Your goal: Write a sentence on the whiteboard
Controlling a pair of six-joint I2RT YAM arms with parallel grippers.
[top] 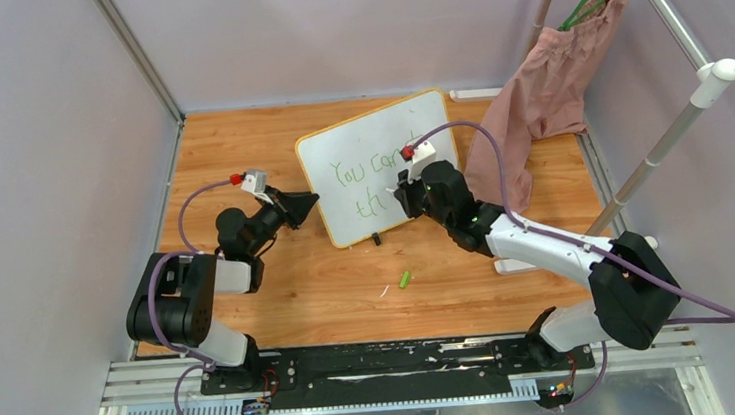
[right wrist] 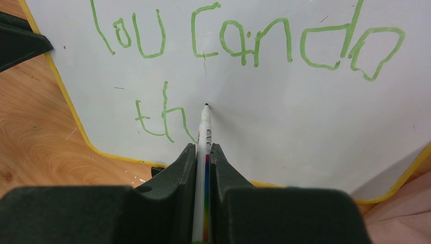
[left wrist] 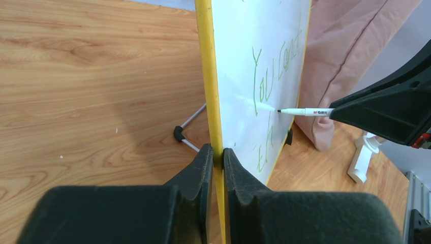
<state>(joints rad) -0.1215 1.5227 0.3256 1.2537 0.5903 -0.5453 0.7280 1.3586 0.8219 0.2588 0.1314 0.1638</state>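
Note:
The whiteboard (top: 363, 148) with its yellow rim stands tilted on the wooden table. Green writing (right wrist: 244, 43) reads "You can do" with "th" (right wrist: 160, 119) below. My left gripper (left wrist: 217, 152) is shut on the board's yellow edge (left wrist: 206, 61) at its left side. My right gripper (right wrist: 203, 150) is shut on a white marker (right wrist: 204, 129) with a rainbow stripe. Its tip touches the board just right of "th". The marker also shows in the left wrist view (left wrist: 305, 111).
A green marker cap (top: 405, 279) lies on the table in front of the board. A pink garment (top: 545, 102) hangs from a white rack (top: 682, 120) at the back right, close to the board's right edge. Grey walls enclose the table.

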